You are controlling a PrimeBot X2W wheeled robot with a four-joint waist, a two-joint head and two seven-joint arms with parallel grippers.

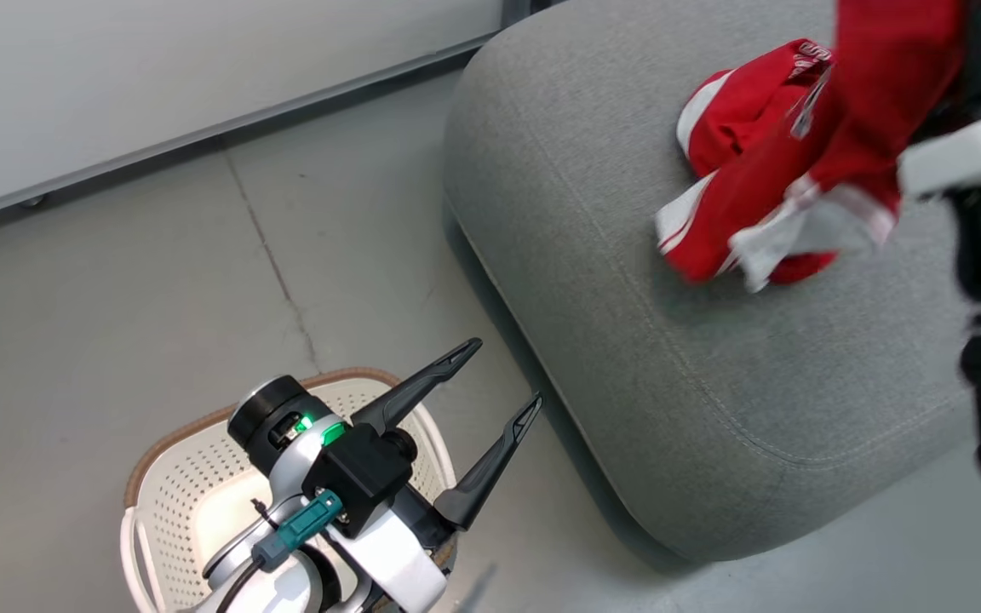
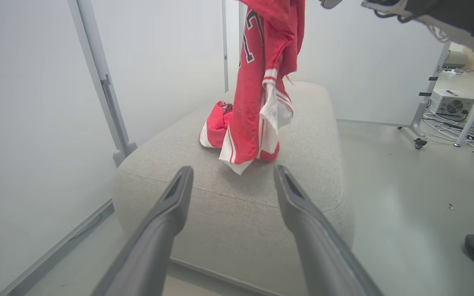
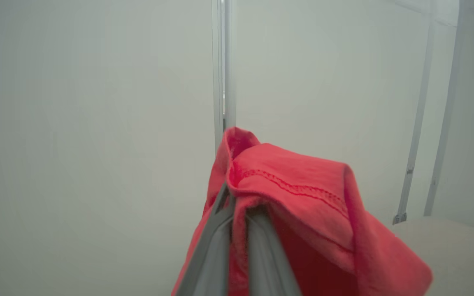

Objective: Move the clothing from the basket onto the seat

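The right gripper [image 3: 239,207] is pinching a fold of a hanging garment [image 3: 298,193] between its two fingers, the jaws sitting almost together with only the red cloth between them. In the head view this hanging garment [image 1: 882,77] is dangling above the far right part of the seat [image 1: 627,340], its image blurred, with the white-and-red striped hem trailing lowest. The left wrist view is showing the same hanging garment [image 2: 253,102] dropping in a long strip with black-and-white lettering near the top; its hem is coming down to the seat [image 2: 237,197], though whether it is touching the cushion cannot be told. A crumpled garment [image 1: 737,111] is lying on the seat just behind it, and the two are overlapping in the head view. From the left wrist the crumpled garment [image 2: 216,123] is peeking out to the left of the hanging one.

The left gripper [image 1: 503,373] is hovering over the basket [image 1: 175,494], jaws spread wide and holding nothing, fingers pointing toward the seat. The basket is standing on the grey floor [image 1: 116,298], near the seat's front corner
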